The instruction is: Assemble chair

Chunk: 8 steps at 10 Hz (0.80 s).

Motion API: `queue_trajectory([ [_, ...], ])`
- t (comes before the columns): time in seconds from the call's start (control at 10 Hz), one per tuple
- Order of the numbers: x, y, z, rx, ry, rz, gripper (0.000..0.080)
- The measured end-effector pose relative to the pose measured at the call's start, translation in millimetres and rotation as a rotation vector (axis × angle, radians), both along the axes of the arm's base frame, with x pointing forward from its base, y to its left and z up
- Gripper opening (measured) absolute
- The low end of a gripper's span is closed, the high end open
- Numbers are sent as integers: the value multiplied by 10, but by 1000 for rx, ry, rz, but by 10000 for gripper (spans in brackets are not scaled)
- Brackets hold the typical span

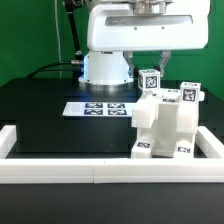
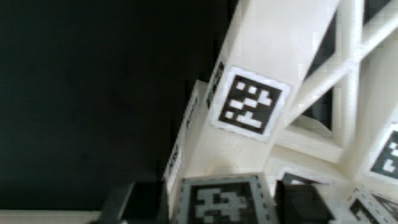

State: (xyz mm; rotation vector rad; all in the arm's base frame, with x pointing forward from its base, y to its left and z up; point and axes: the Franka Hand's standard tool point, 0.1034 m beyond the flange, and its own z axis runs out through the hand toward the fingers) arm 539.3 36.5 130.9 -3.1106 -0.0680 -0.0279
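Observation:
The partly built chair (image 1: 163,128) is a blocky white assembly with black-and-white tags, standing on the black table at the exterior view's right. A small tagged post (image 1: 150,80) rises from its top, and my gripper (image 1: 150,70) reaches down from above and is shut on it. A second tagged post (image 1: 188,96) stands at the far right of the chair. In the wrist view the dark fingers (image 2: 130,202) flank the tagged post end (image 2: 222,200), with my gripper (image 2: 217,198) shut on it. White chair bars and another tag (image 2: 249,104) lie beyond.
The marker board (image 1: 98,108) lies flat on the table in front of the robot base (image 1: 105,68). A long low white border rail (image 1: 90,173) runs along the table's front, with side sections at the left and right edges.

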Motion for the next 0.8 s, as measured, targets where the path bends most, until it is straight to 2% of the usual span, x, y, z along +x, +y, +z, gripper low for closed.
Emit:
queue_trajectory([
  [0.4, -24, 6, -68, -5, 12, 4, 288],
  [0.8, -23, 1, -77, -6, 12, 4, 288],
])
